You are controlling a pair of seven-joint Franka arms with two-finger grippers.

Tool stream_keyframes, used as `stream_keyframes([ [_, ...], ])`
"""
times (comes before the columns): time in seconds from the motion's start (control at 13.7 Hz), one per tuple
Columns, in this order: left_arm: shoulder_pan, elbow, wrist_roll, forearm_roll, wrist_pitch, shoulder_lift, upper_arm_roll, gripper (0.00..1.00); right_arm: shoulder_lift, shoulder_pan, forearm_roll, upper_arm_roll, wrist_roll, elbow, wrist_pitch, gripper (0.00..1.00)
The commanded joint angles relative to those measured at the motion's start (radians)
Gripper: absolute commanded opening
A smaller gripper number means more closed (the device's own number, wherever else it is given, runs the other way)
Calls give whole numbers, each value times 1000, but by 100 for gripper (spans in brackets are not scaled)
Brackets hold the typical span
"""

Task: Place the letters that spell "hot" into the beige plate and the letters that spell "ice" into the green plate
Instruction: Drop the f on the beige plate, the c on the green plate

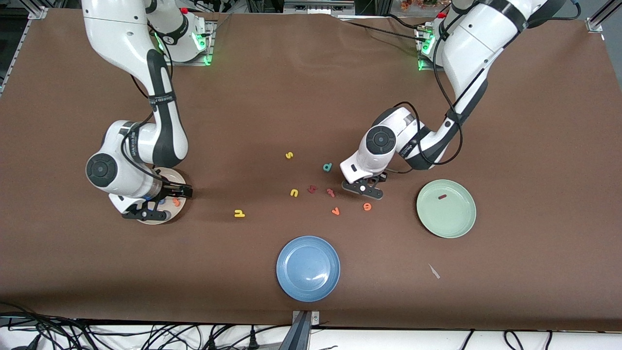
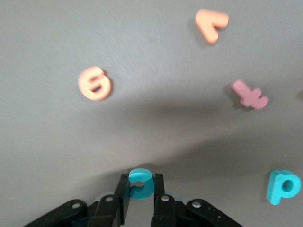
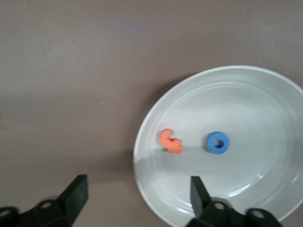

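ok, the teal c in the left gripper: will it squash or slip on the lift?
Teal c sits pinched in the left gripper. Looks like thick foam, so probably light and a little squashy. Its curved outer edges should grip well; unlikely to roll if dropped.

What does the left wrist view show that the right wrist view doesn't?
Only the left wrist view: the left gripper shut on the teal c, with the orange e, orange v, pinkish-red t-like letter and teal d on the table.
Only the right wrist view: the open right gripper over the beige plate, which holds the orange t and blue o.
Both: the brown table surface.
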Motion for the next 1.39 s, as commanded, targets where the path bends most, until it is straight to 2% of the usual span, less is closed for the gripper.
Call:
stream_keyframes([
  [0.0, 11, 5, -15, 35, -77, -82, -3, 0, -20, 24, 16, 24, 184, 10, -2, 100],
  [0.22, 57, 8, 83, 35, -84, -91, -2, 0, -4, 24, 15, 76, 429, 75, -1, 100],
  [0.44, 120, 10, 233, 34, -84, -96, -2, 0, 55, 30, 10, 112, 557, 162, -36, 100],
  [0.66, 193, 10, 435, 26, -84, -96, -2, 0, 87, 30, 4, 139, 770, 208, -36, 100],
  [1.02, 308, 10, 776, 22, -80, -73, -2, 0, 113, 31, 1, 155, 864, 248, -36, 100],
  [1.31, 359, -10, 851, 26, -26, -16, 0, 0, 150, 24, -26, 153, 958, 305, -76, 100],
])
